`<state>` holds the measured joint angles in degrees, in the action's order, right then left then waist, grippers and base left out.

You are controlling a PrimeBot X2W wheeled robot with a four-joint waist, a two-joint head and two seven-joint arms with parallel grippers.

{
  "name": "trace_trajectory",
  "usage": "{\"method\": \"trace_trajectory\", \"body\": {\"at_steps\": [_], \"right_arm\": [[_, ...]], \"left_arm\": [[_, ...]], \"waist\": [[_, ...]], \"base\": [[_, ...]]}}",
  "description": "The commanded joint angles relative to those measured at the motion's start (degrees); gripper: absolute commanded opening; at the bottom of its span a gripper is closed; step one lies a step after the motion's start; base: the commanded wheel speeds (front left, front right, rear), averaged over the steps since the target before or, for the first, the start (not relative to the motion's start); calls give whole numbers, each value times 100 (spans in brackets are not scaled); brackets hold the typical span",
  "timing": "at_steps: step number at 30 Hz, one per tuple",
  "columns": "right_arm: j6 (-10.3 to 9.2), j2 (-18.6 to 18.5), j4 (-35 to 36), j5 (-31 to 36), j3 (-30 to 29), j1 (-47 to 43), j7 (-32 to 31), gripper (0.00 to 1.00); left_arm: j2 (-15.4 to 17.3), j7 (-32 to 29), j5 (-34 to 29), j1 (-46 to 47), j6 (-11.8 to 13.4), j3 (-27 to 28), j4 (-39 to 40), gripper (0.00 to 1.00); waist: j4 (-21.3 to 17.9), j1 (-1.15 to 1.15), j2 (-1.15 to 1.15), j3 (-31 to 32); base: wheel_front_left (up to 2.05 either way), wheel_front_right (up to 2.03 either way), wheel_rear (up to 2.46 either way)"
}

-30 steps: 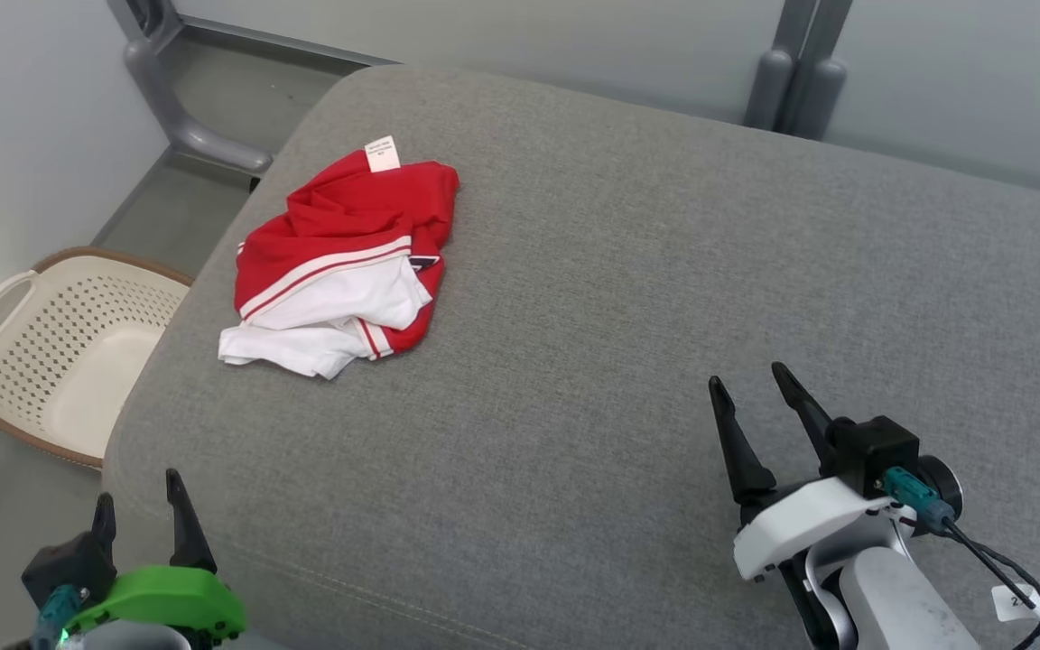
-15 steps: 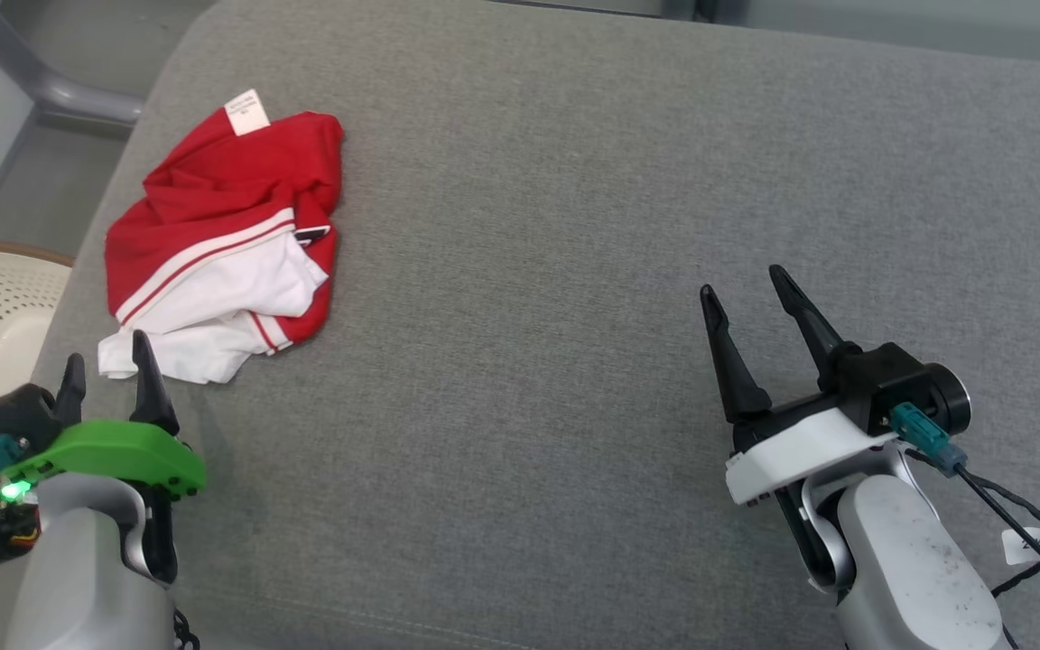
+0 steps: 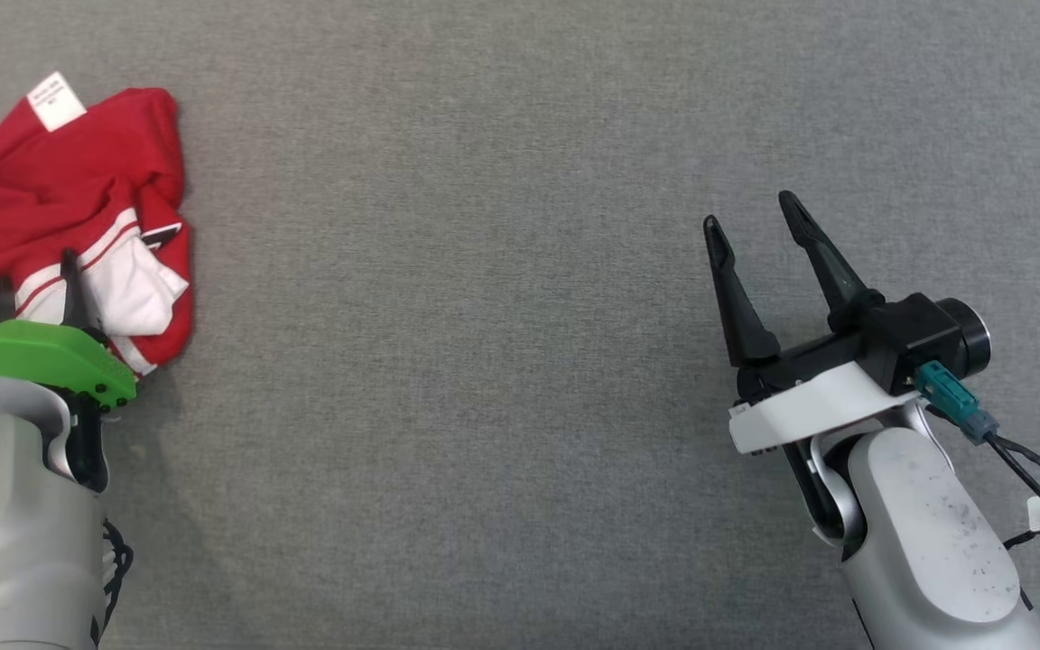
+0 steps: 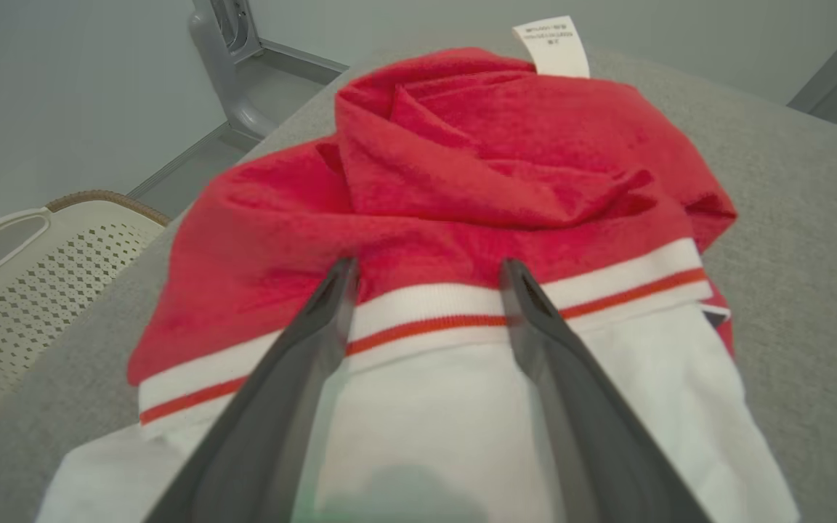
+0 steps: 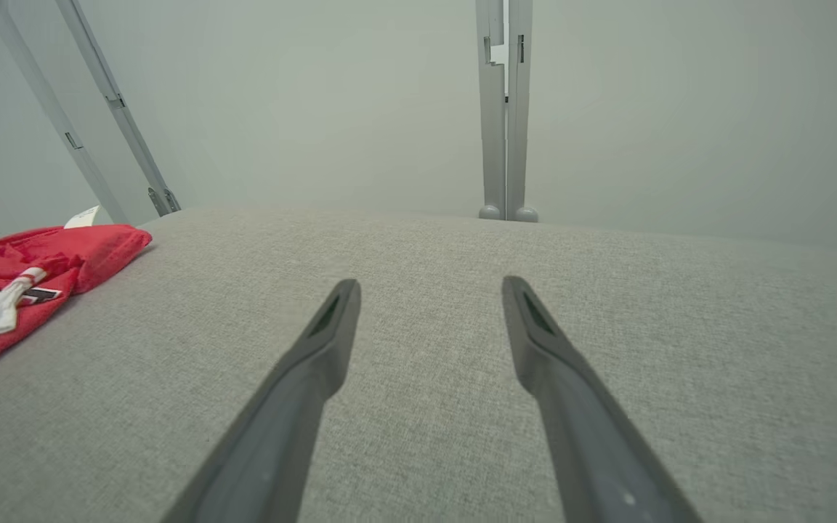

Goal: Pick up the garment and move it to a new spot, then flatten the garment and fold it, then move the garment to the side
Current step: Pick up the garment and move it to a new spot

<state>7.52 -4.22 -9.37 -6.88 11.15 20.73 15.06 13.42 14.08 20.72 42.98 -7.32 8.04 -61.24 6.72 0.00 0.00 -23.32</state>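
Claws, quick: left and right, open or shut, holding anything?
Left claw: open, over the garment, nothing gripped.
Right claw: open, empty, over the grey cushion.

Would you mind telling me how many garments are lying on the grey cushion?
1. The garment lies bunched near the left edge of the cushion in the head view, with the open left gripper poised over its white fabric; its folds may hide something underneath.
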Motion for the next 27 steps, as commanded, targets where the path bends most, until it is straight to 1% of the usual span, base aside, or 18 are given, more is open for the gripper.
{"method": "trace_trajectory", "body": {"at_steps": [1, 3, 6, 7, 8, 10, 15, 21, 27], "right_arm": [[-7, -17, 52, -20, -1, 81, 16, 100], [-6, -21, 84, -34, 16, 114, 17, 100], [-6, -21, 107, -61, -37, 148, 16, 100], [-7, -18, 119, -62, -55, 153, 16, 100], [-7, -11, 123, -57, -66, 157, 16, 100], [-6, -1, 104, -77, -99, 151, 16, 100], [-6, 30, 30, -110, -200, 76, 17, 100], [-6, 70, -100, -149, -283, -60, 16, 100], [-6, 107, -204, -217, -366, -201, 16, 100]], "left_arm": [[106, -45, 34, 94, -21, -25, -126, 100], [125, -154, 103, 148, -19, -35, -370, 100], [57, -234, 189, 184, -17, -55, -684, 99], [15, -271, 203, 182, -19, -76, -768, 47], [-5, -274, 180, 175, -24, -108, -859, 0], [-59, -273, 241, 168, -29, -113, -973, 0], [-86, -92, 169, 139, -43, -222, -1012, 0], [-122, 51, 231, 73, -43, -469, -691, 0], [-288, 95, 340, -105, -26, -1032, -157, 0]], "waist": [[-290, 0, 0, -280], [-378, 0, 0, -331], [-479, 0, 0, -384], [-491, 0, 0, -390], [-506, 0, 0, -383], [-521, 0, 0, -359], [-503, 0, 0, -165], [-451, 0, 0, 164], [-455, 0, 0, 498]], "base": [[0, 0, 0], [0, 0, 0], [0, 0, 0], [0, 0, 0], [0, 0, 0], [0, 0, 0], [0, 0, 0], [0, 0, 0], [0, 0, 0]]}}
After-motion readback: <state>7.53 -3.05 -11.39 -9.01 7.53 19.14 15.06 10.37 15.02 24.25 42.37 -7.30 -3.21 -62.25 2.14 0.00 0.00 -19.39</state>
